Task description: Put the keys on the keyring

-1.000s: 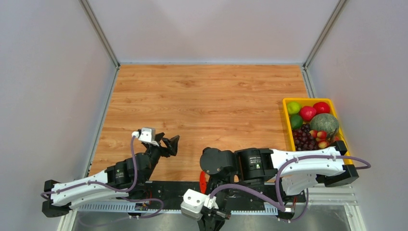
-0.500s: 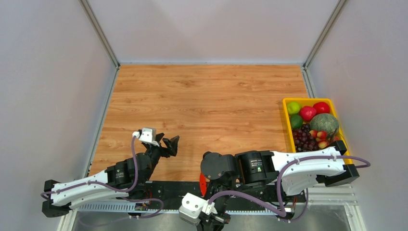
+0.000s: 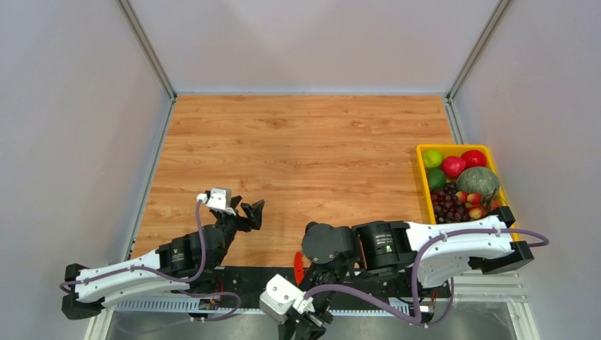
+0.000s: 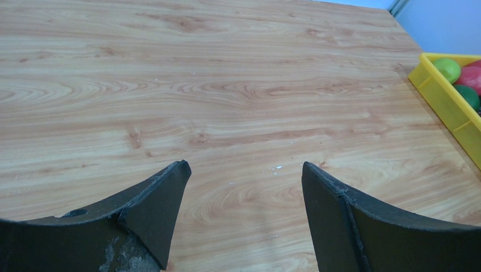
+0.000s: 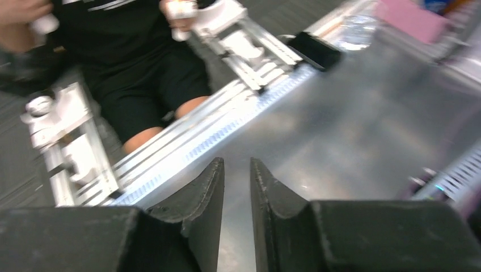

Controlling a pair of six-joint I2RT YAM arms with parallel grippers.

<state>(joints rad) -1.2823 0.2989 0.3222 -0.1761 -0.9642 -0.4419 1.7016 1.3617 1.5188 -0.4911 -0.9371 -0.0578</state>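
First, nearest of all and well to the left of the yellow tray (image 3: 453, 147), the right gripper (image 5: 237, 161) hangs off the near edge of the bench (image 3: 305, 142) over a grey metal sheet (image 3: 461, 322). Its fingers (image 5: 207, 192) stand a narrow slit apart with nothing between them, and the wrist view past them is blurred. Just beyond, also left of the tray and nearer than it, a red sliver of the keyring (image 3: 297, 269) shows at the bench's near edge, by the black base rail (image 3: 241, 276). It is mostly hidden under the right arm (image 3: 453, 244); its chain and tag cannot be made out, nor can the keys. Further left of the tray, the left gripper (image 3: 244, 205) is poised over bare wood, fingers (image 4: 153, 209) spread wide and empty. The tray itself sits at the bench's right edge, farther back than both grippers, holding round green and red fruit (image 3: 453, 166), a dull green melon (image 3: 478, 180) and a heap of dark grapes (image 3: 446, 202); the right arm's elbow lies just at the tray's near end
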